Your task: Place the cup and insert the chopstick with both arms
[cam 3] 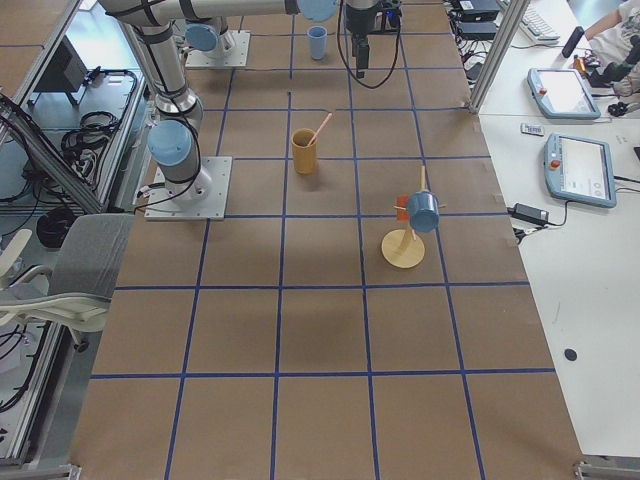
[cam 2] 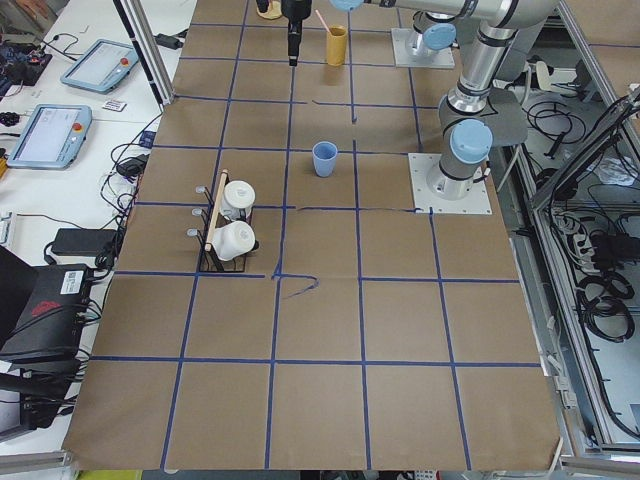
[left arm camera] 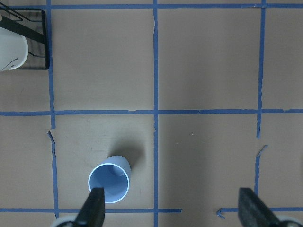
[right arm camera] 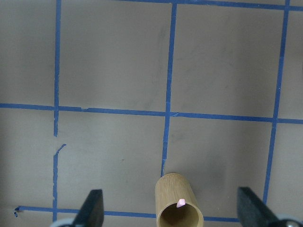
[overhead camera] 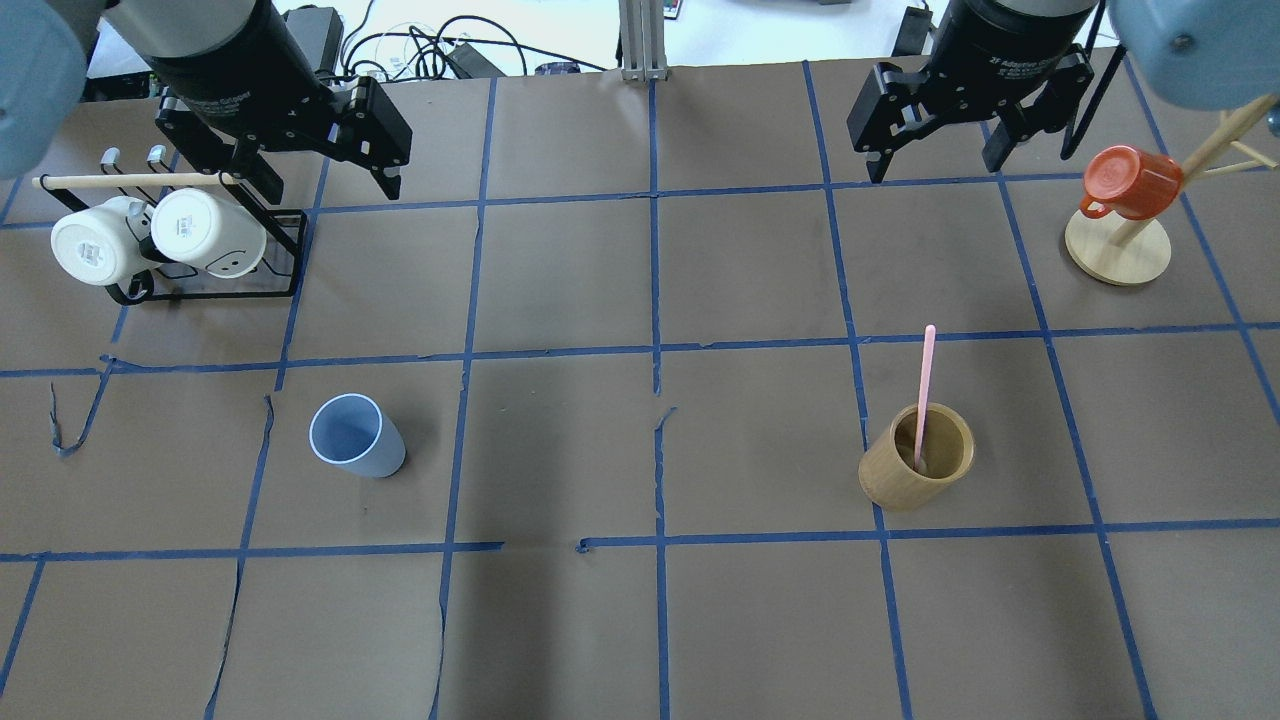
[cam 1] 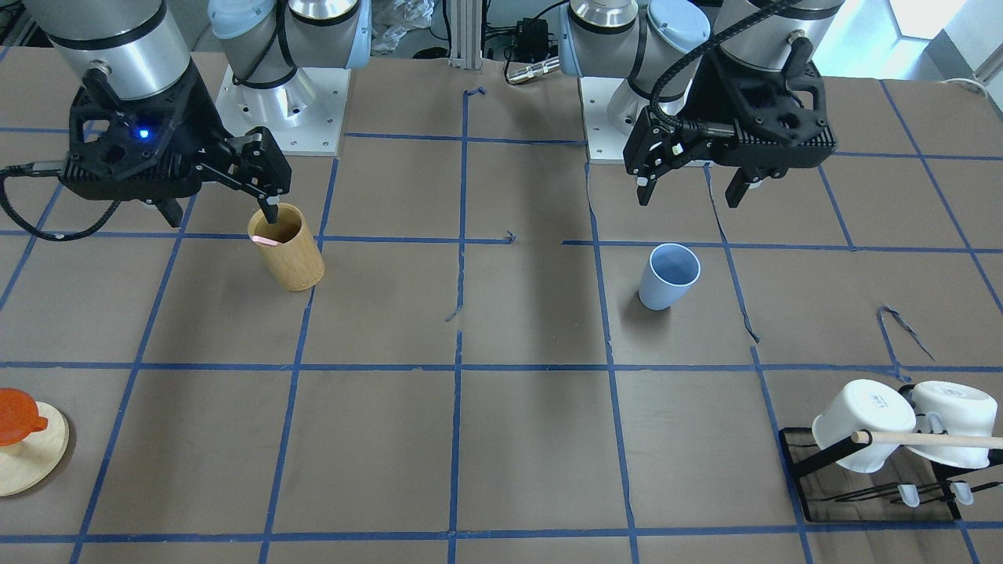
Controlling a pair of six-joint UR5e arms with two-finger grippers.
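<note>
The light blue cup stands upright on the table's left half; it also shows in the front view and the left wrist view. One pale pink chopstick leans inside the tan bamboo holder on the right half, and its tip shows in the right wrist view. My left gripper is open and empty, high above the table beyond the cup. My right gripper is open and empty, high beyond the bamboo holder.
A black rack with two white mugs and a wooden rod stands at the far left. A red mug hangs on a wooden stand at the far right. Blue tape lines grid the brown table.
</note>
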